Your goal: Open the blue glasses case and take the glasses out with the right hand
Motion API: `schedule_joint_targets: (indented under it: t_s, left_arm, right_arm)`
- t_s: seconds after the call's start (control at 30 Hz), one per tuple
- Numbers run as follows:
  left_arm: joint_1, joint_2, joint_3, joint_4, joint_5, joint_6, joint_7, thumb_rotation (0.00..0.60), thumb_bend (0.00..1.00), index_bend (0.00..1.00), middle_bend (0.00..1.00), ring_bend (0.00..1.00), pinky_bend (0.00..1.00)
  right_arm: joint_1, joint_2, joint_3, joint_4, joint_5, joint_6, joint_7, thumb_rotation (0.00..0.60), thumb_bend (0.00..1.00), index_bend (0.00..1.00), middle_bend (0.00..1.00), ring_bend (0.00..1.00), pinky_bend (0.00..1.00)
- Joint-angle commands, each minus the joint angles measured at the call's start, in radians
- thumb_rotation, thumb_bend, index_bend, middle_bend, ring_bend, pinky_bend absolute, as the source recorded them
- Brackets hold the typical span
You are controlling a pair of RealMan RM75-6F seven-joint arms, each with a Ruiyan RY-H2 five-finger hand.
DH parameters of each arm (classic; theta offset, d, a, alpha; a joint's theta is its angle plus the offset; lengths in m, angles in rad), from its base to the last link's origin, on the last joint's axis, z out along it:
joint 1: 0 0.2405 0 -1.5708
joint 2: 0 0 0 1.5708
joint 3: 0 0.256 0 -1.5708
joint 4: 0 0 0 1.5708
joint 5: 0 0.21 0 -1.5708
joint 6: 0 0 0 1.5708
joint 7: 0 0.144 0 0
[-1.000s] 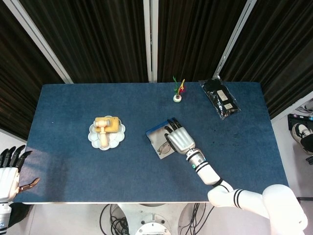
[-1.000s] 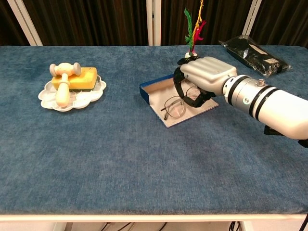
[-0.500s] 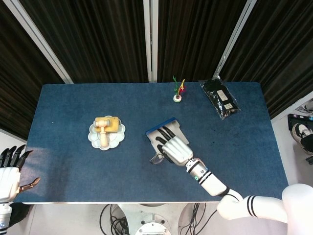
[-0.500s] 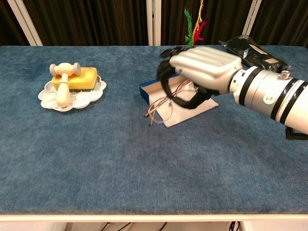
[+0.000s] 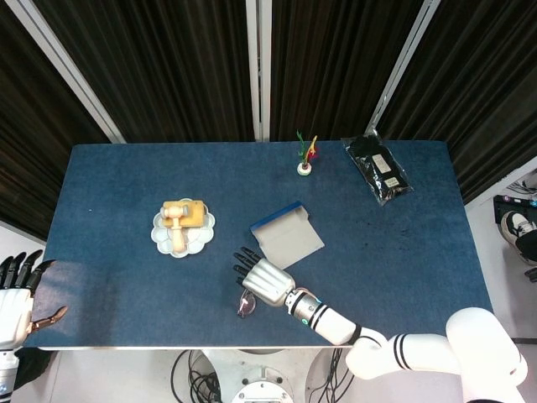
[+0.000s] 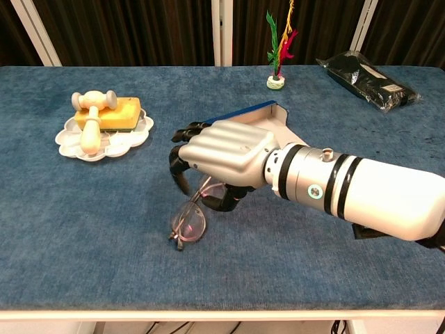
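The blue glasses case (image 5: 286,234) lies open and empty at the table's middle; in the chest view its blue rim (image 6: 245,110) and part of its pale inside show behind my right hand. My right hand (image 5: 263,280) (image 6: 224,155) holds the thin-framed glasses (image 5: 246,303) (image 6: 188,223) on the cloth, near the front edge and left of the case. The lenses rest on the cloth by the fingers. My left hand (image 5: 15,294) hangs off the table's front left corner, fingers apart, holding nothing.
A white scalloped dish (image 5: 183,232) (image 6: 104,133) with a yellow sponge and a wooden mallet sits at the left. A small feathered toy (image 5: 305,156) (image 6: 277,52) stands at the back, and a black packet (image 5: 379,170) (image 6: 367,78) lies at the back right.
My right hand has lifted the glasses out of the case and carried them toward the front left of the table. The left hand has barely moved.
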Motion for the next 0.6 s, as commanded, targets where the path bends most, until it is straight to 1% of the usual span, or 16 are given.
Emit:
schedule_joint_targets:
  t_s: [0.03, 0.17, 0.27, 0.4, 0.53, 0.6]
  left_arm:
    - [-0.001, 0.0, -0.001, 0.0, 0.001, -0.001, 0.001, 0.6, 0.04, 0.21, 0.07, 0.0, 0.0]
    - [-0.003, 0.001, -0.002, 0.002, 0.004, -0.001, -0.002, 0.6, 0.04, 0.21, 0.07, 0.0, 0.0]
    - [-0.006, 0.002, -0.003, 0.006, 0.004, -0.005, -0.008, 0.6, 0.04, 0.21, 0.07, 0.0, 0.0]
    - [-0.014, -0.002, -0.006, 0.015, 0.007, -0.013, -0.015, 0.6, 0.04, 0.21, 0.07, 0.0, 0.0]
    - [-0.027, -0.01, -0.01, 0.027, 0.004, -0.03, -0.028, 0.6, 0.04, 0.21, 0.07, 0.0, 0.0]
    - [-0.034, -0.013, -0.012, 0.033, 0.0, -0.043, -0.032, 0.6, 0.04, 0.21, 0.07, 0.0, 0.0]
  right_arm:
    - [-0.002, 0.009, -0.002, -0.019, -0.006, 0.013, -0.006, 0.6, 0.24, 0.0, 0.12, 0.0, 0.0]
    - [-0.041, 0.081, -0.011, -0.093, -0.032, 0.083, -0.007, 0.6, 0.24, 0.0, 0.1, 0.0, 0.0]
    - [-0.11, 0.18, -0.022, -0.17, -0.048, 0.191, -0.006, 0.6, 0.25, 0.0, 0.1, 0.0, 0.0]
    - [-0.239, 0.338, -0.051, -0.257, -0.059, 0.363, 0.011, 0.6, 0.28, 0.0, 0.1, 0.0, 0.0]
    - [-0.366, 0.456, -0.091, -0.301, -0.092, 0.523, 0.076, 0.6, 0.29, 0.0, 0.1, 0.0, 0.0]
    - [-0.425, 0.496, -0.113, -0.305, -0.109, 0.592, 0.116, 0.6, 0.29, 0.0, 0.1, 0.0, 0.0]
